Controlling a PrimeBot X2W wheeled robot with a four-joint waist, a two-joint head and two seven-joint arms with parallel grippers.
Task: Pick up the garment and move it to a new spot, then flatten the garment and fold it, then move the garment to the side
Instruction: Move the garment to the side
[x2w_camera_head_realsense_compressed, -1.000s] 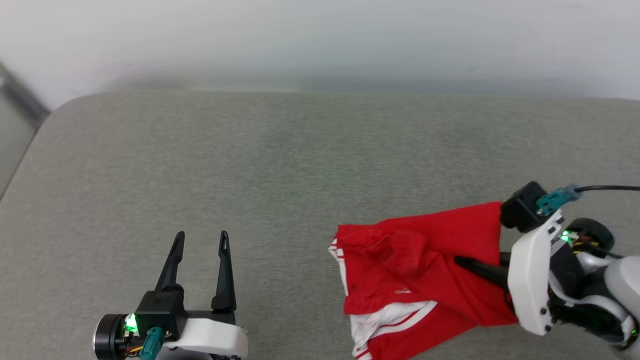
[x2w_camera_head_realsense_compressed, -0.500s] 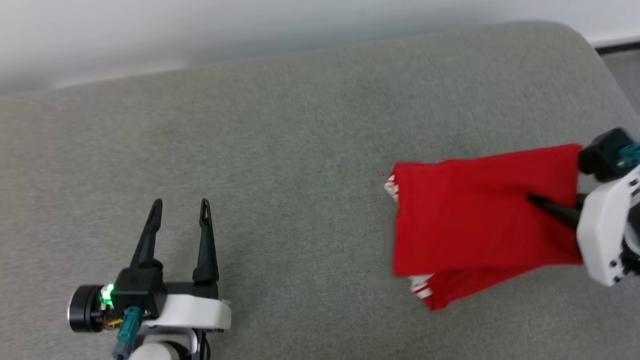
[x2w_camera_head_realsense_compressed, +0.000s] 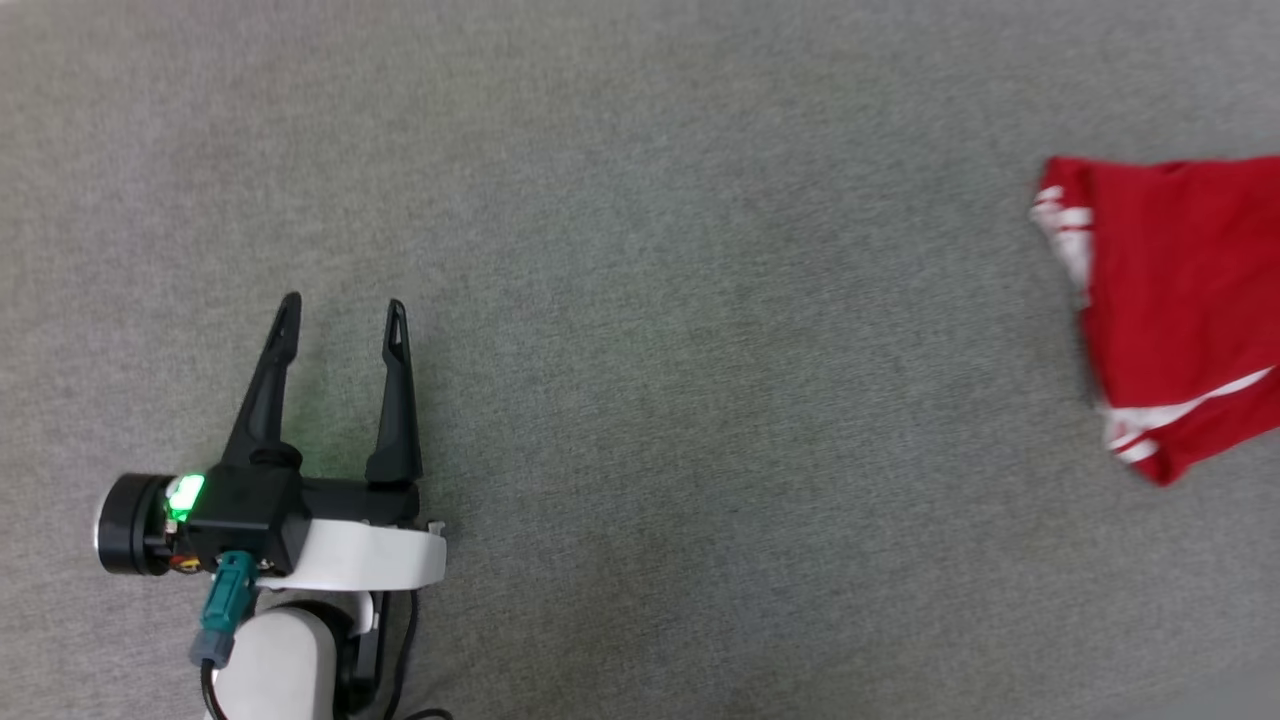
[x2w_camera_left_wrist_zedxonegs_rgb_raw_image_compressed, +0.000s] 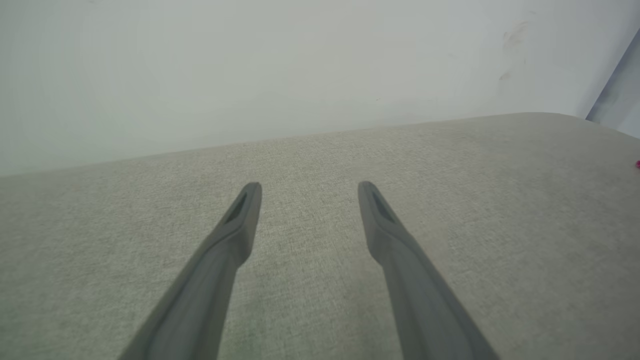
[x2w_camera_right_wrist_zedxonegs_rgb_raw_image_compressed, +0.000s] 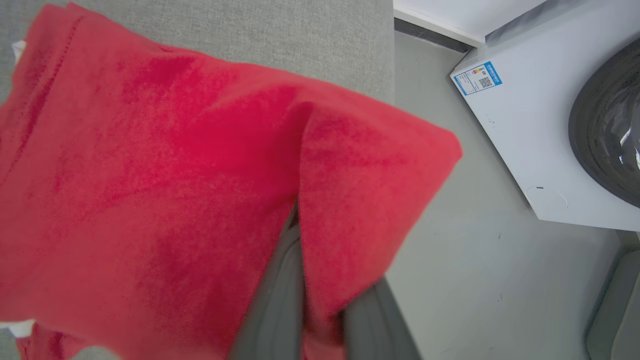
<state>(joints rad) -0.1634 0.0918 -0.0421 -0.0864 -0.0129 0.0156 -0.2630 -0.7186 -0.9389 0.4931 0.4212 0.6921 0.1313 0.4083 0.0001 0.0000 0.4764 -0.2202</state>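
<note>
At the right edge of the head view, the garment (x2w_camera_head_realsense_compressed: 1180, 290) sits over the grey cushioned surface (x2w_camera_head_realsense_compressed: 700, 400), its white striped trim turned toward the middle. In the right wrist view, the right pincer (x2w_camera_right_wrist_zedxonegs_rgb_raw_image_compressed: 312, 280) is clamped on a fold of the red fabric near the cushion's edge, with grey floor (x2w_camera_right_wrist_zedxonegs_rgb_raw_image_compressed: 475, 280) and a white appliance (x2w_camera_right_wrist_zedxonegs_rgb_raw_image_compressed: 530, 130) beyond. The left pincer (x2w_camera_head_realsense_compressed: 342, 302) hovers well apart from the garment, fingers spread wide.

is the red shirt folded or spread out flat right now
Folded, not spread: the garment shows a red layer doubled over white-striped trim, and the right claw is shut on a bunched fold.
</note>
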